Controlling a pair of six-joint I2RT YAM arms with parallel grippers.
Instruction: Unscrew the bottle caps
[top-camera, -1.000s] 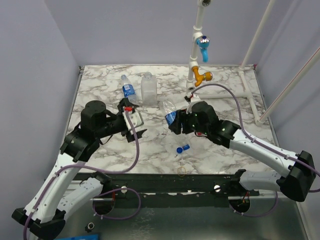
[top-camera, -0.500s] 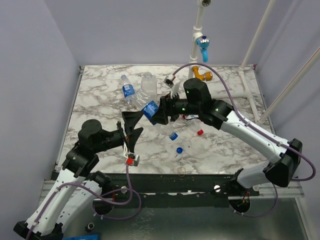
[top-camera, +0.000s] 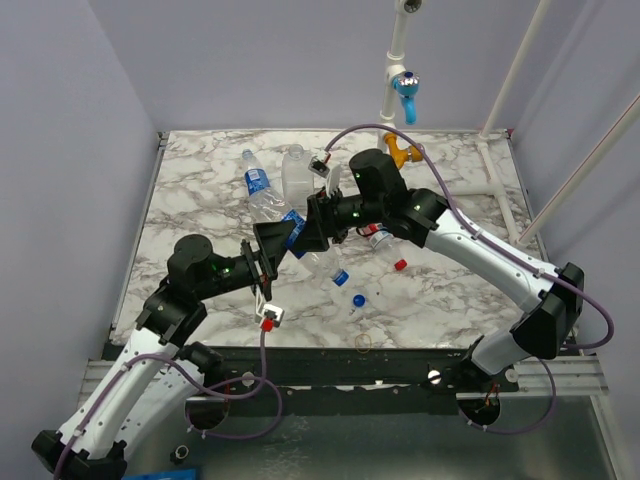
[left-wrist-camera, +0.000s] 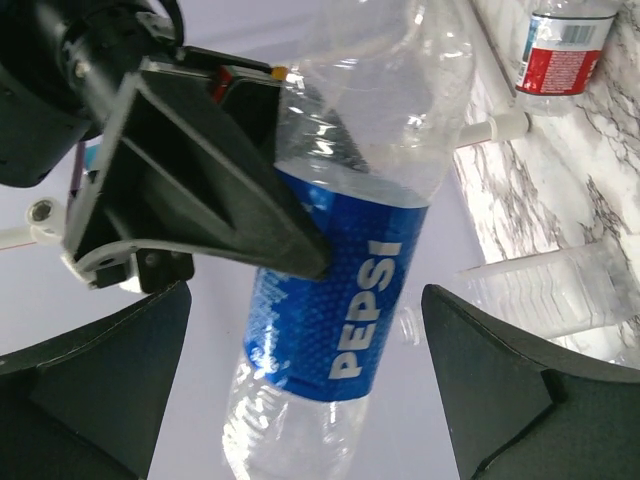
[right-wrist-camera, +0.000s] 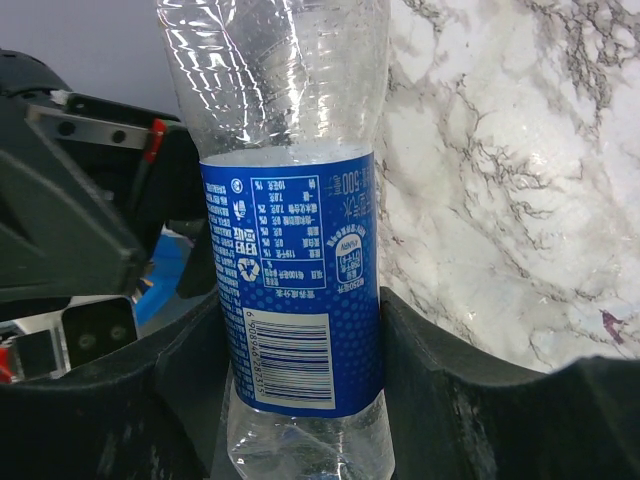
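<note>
Marbled tabletop (top-camera: 200, 165) under lilac walls forms the work surface. We find the right gripper (right-wrist-camera: 300, 340) closed partway on a clear Pepsi bottle (right-wrist-camera: 290, 230). Its fingers press both sides of the blue label and carry the bottle clear of the table, over its middle. We find the left gripper (left-wrist-camera: 305, 300) spread to its widest, one finger on each side of the same bottle, neither touching it. The label reads "PEPSI" in white capitals. Its reverse bears a barcode, a recycling mark and small print we cannot read. A red-labelled bottle (left-wrist-camera: 560, 70) sits on the table beyond, its red cap on, and a loose blue cap (top-camera: 358, 299) rests nearby.
</note>
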